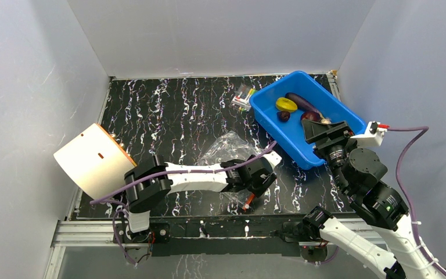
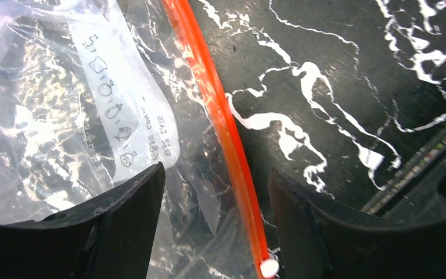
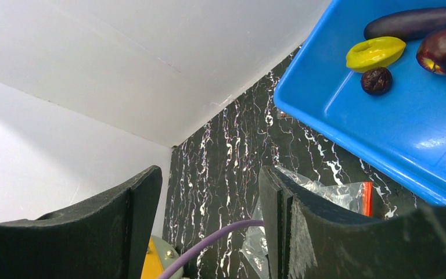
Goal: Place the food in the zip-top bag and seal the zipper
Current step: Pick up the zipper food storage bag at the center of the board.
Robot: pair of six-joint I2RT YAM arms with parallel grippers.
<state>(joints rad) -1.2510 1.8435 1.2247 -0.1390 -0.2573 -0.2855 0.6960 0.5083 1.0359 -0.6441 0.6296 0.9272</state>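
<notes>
Pale grey walls (image 1: 209, 35) box in three sides, a black white-veined table (image 1: 168, 110) spreads between them, a metal rail (image 1: 81, 232) lines its near edge.

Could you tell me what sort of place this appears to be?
Probably a lab robot cell: white walls box in a marbled table, the left arm and right arm are bolted at its edge, and toy food sits in a blue tray.

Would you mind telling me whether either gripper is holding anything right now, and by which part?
Nothing is held: the left gripper is open with the zipper between its fingers, and the right gripper is open and empty.
</notes>
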